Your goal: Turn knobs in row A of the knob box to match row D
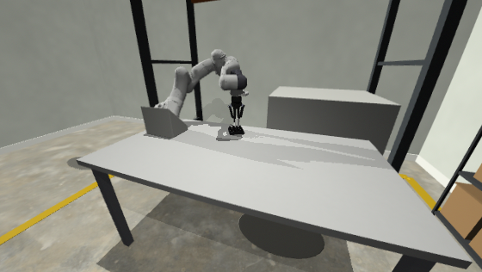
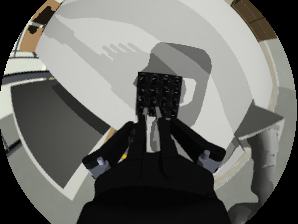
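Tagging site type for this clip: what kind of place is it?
Likely a warehouse or industrial workshop: bare concrete floor with a yellow line, tall black steel posts, and a shelf rack holding cardboard boxes. The arm works at a grey table.
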